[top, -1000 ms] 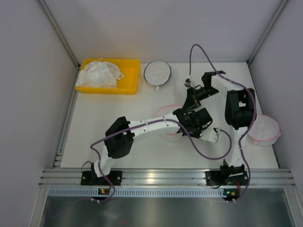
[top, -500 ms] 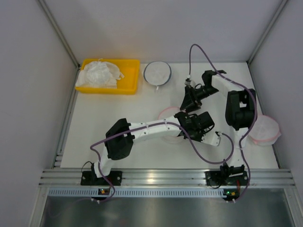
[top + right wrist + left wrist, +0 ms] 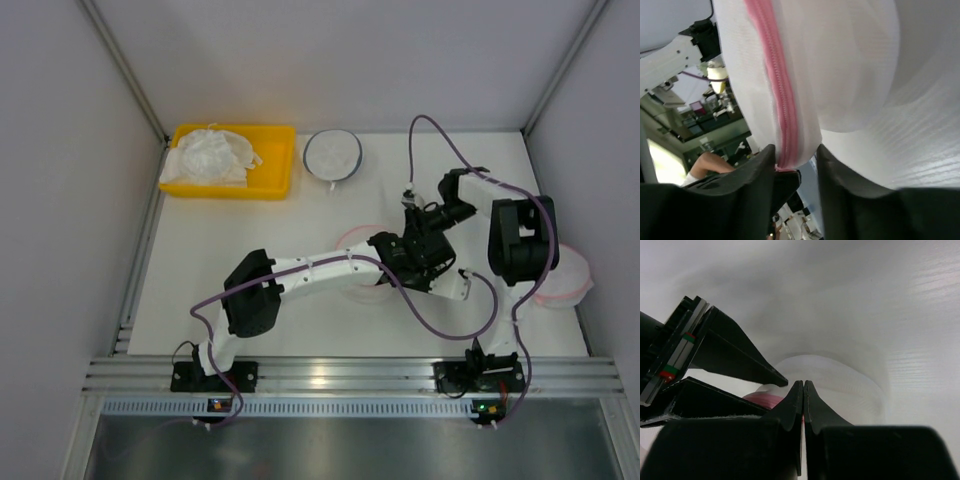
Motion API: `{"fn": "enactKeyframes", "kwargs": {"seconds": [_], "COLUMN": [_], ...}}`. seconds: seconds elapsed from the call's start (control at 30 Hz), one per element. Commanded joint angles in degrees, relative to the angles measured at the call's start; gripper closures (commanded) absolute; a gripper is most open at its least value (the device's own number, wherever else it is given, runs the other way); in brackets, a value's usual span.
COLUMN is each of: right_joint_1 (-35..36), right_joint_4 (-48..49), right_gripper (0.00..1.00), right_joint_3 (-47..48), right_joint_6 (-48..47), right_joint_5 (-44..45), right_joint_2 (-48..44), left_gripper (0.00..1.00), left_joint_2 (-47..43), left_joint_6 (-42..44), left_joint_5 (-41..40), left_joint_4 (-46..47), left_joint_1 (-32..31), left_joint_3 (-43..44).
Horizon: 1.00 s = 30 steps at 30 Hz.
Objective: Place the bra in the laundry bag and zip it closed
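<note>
The laundry bag, white mesh with a pink zip, lies mid-table, mostly hidden under both wrists. My left gripper is shut on its pink rim, a pink sliver showing between the fingertips. My right gripper has come in from behind. Its fingers are still open, closing around the bag's zip edge, just above the left fingertip. White bra fabric is heaped in the yellow tray. I cannot tell whether a bra is inside the bag.
The yellow tray stands at the back left. Beside it lies a round white bag with a dark grey-blue rim. A second pink-rimmed bag sits at the right edge behind the right arm. Grey walls close in both sides.
The right gripper opened, moved right and nearer, and is now closing around the bag's zip edge. The left gripper stayed shut on the rim and shifted slightly.
</note>
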Motion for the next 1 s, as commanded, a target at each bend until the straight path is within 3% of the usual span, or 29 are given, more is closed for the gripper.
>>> {"fn": "enactKeyframes", "kwargs": {"seconds": [0.0, 0.03, 0.13, 0.4, 0.6, 0.63, 0.67, 0.73, 0.83, 0.97], "right_joint_1": [-0.20, -0.11, -0.11, -0.28, 0.15, 0.42, 0.59, 0.68, -0.10, -3.18], "right_joint_4": [-5.79, -6.75, -6.85, -1.75, -3.86, -3.95, -4.56, -5.88, -8.34, -9.83], "right_gripper": [0.67, 0.79, 1.00, 1.00, 1.00, 0.96, 0.84, 0.49, 0.31, 0.28], "right_joint_3": [1.58, 2.20, 4.57, 14.84, 21.62, 22.15, 22.68, 23.39, 22.60, 19.97], "right_joint_6": [-5.19, -5.56, -5.47, 0.59, -0.55, -0.46, -0.37, -1.25, -4.23, -5.91], "right_joint_5": [-9.00, -10.49, -10.94, -8.83, -10.33, -10.07, -9.72, -7.79, -1.83, 2.24], "right_joint_2": [1.70, 2.32, 2.67, 5.83, 10.14, 10.58, 11.11, 10.59, 6.30, 2.86], "left_gripper": [1.00, 1.00, 1.00, 1.00, 1.00, 1.00, 1.00, 1.00, 1.00, 1.00], "left_joint_2": [0.23, 0.14, -0.39, -2.67, -4.17, -4.08, -4.08, -3.73, -2.68, -1.27], "left_joint_6": [-0.43, -0.51, -0.34, -1.13, -2.53, -2.45, -2.45, -1.84, -2.01, -1.48], "left_joint_5": [-0.55, -0.21, 1.20, 4.45, 6.39, 6.39, 6.04, 4.82, 4.46, 2.70], "left_joint_4": [1.88, 1.80, 1.80, 1.62, 1.36, 1.36, 1.36, 1.36, 1.36, 1.36], "left_joint_1": [0.17, 0.17, 0.08, -1.32, -1.94, -1.94, -1.94, -1.77, -1.07, -0.19], "left_joint_3": [1.74, 1.65, 1.04, -3.36, -6.26, -6.43, -6.44, -5.47, -2.93, -0.47]}}
